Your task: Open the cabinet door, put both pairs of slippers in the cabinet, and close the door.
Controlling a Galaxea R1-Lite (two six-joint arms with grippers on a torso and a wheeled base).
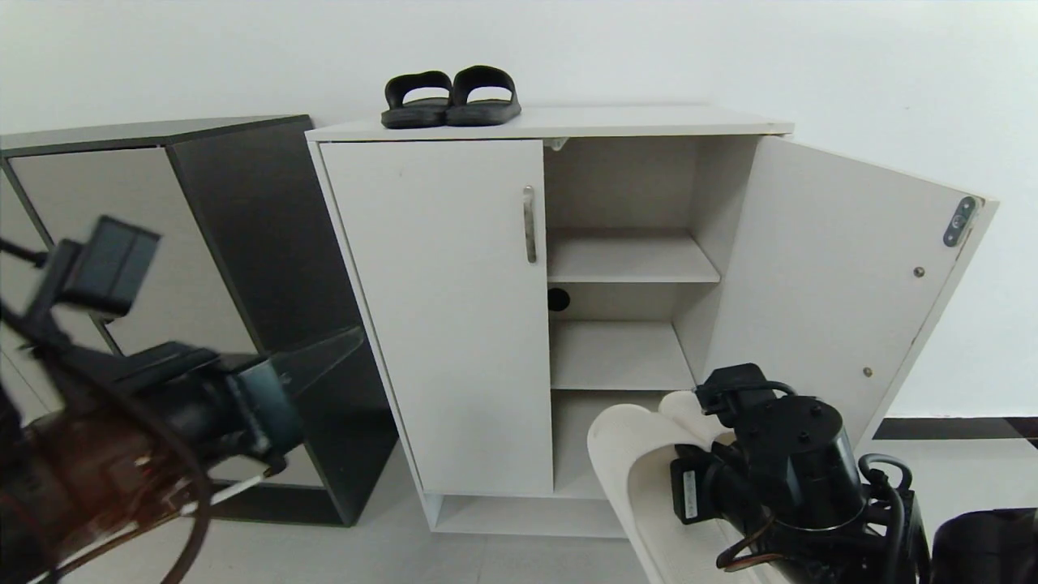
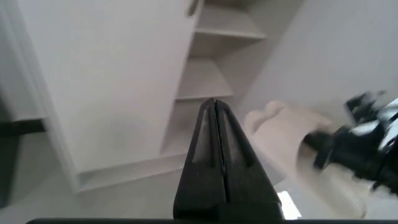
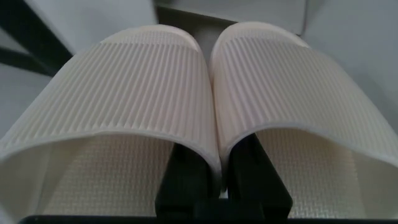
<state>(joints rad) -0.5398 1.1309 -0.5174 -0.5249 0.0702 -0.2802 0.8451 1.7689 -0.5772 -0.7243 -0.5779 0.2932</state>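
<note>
A white cabinet [image 1: 551,123] stands ahead, its right door [image 1: 827,276] swung wide open and its left door [image 1: 438,308] closed. Inside are two bare shelves [image 1: 624,259] and a bottom compartment [image 1: 576,438]. A pair of black slippers [image 1: 451,99] rests on the cabinet top. My right gripper [image 3: 216,165] is shut on a pair of cream slippers [image 3: 155,87], pinching their inner straps together. They hang low before the bottom compartment, toes toward it [image 1: 632,454] [image 2: 283,130]. My left gripper [image 2: 214,107] is shut and empty, held off to the left of the cabinet [image 1: 332,349].
A dark grey cabinet [image 1: 243,227] stands against the white one's left side. The open door juts out on the right beside my right arm [image 1: 795,478]. Pale tiled floor [image 1: 454,556] lies in front, with a black skirting strip [image 1: 949,427] at the far right.
</note>
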